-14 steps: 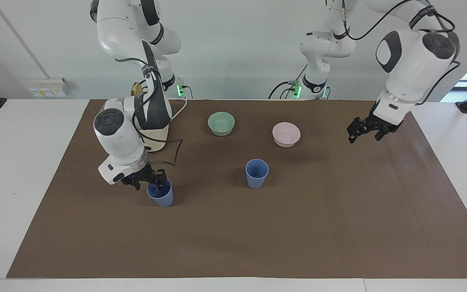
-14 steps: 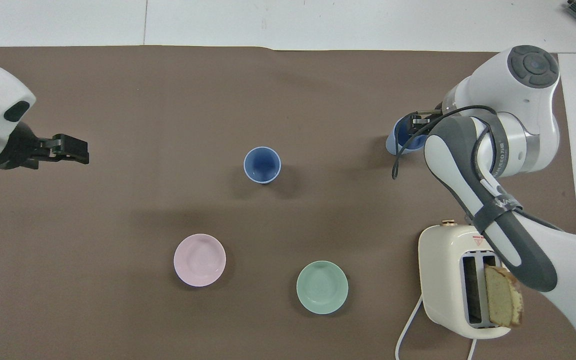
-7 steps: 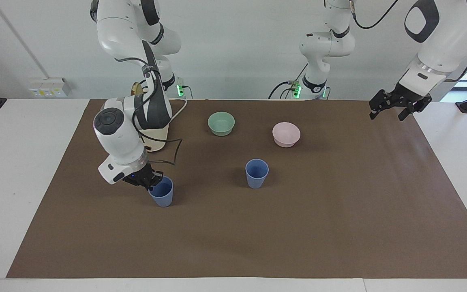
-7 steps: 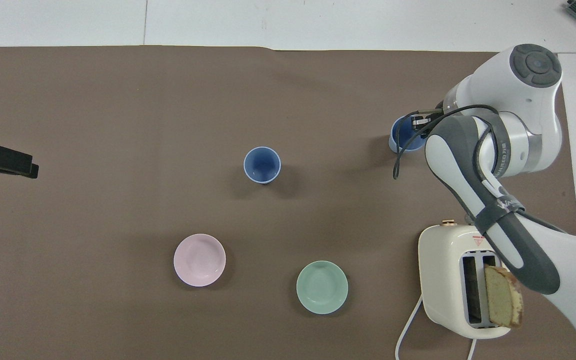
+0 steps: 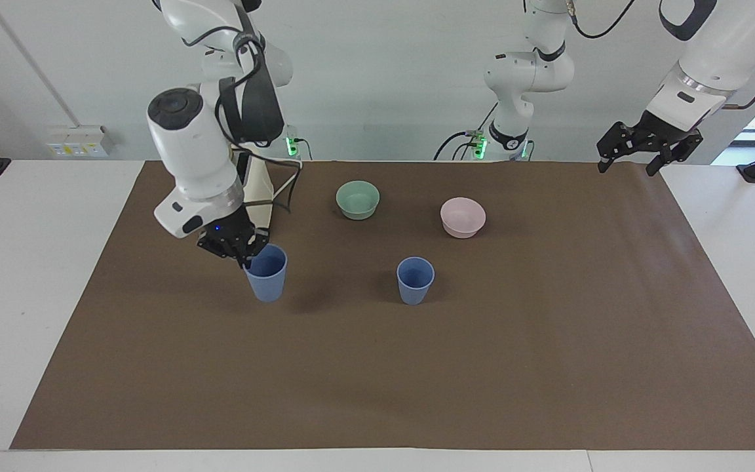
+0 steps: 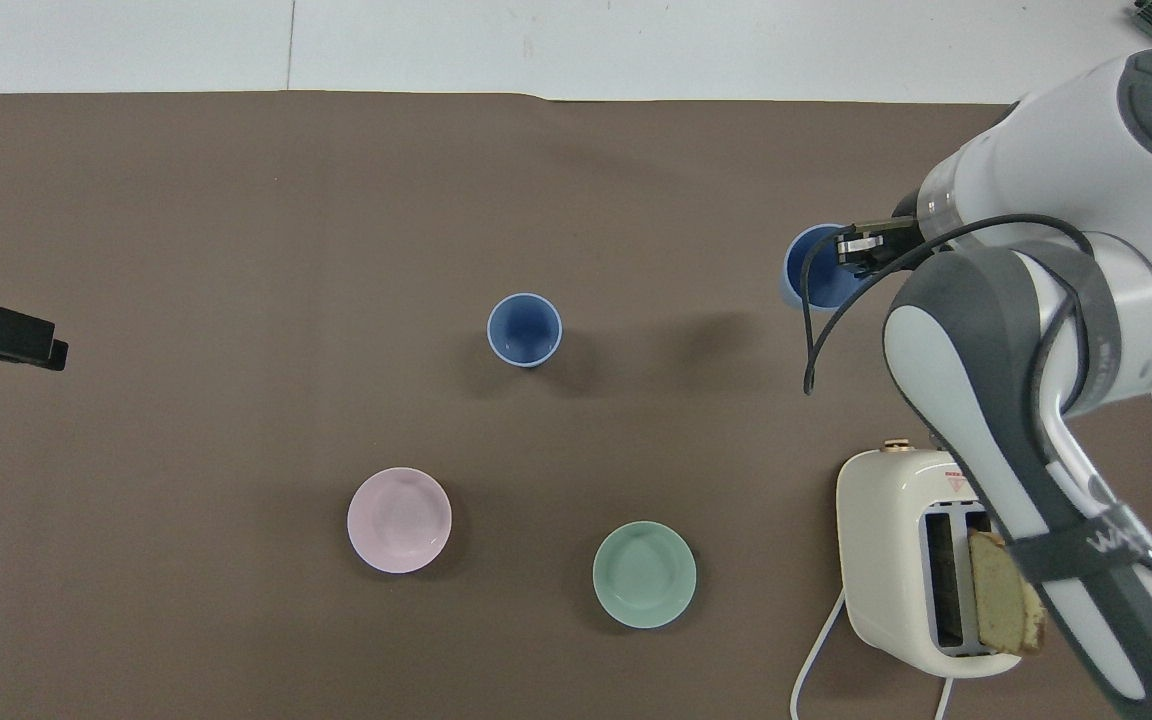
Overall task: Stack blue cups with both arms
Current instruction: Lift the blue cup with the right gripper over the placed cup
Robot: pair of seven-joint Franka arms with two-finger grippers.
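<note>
One periwinkle-blue plastic cup (image 5: 266, 275) is held aloft over the desk (image 5: 377, 367) by its rim in the right pincer (image 5: 241, 248); the left pincer (image 5: 646, 147) is raised, spread open, empty.

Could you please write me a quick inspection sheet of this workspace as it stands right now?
Surface: brown mat on a white table.
Job's things: held blue cup lifted off the mat, its shadow beside it; standing blue cup upright mid-mat, not stacked.
Clutter: green bowl, pink bowl, toaster holding a bread slice.
Grippers: right gripper pinching the held cup's rim; left gripper waiting, open, over the mat's edge.
Cables: toaster cord; black cable looping off the right arm.
Surroundings: wall socket box.
</note>
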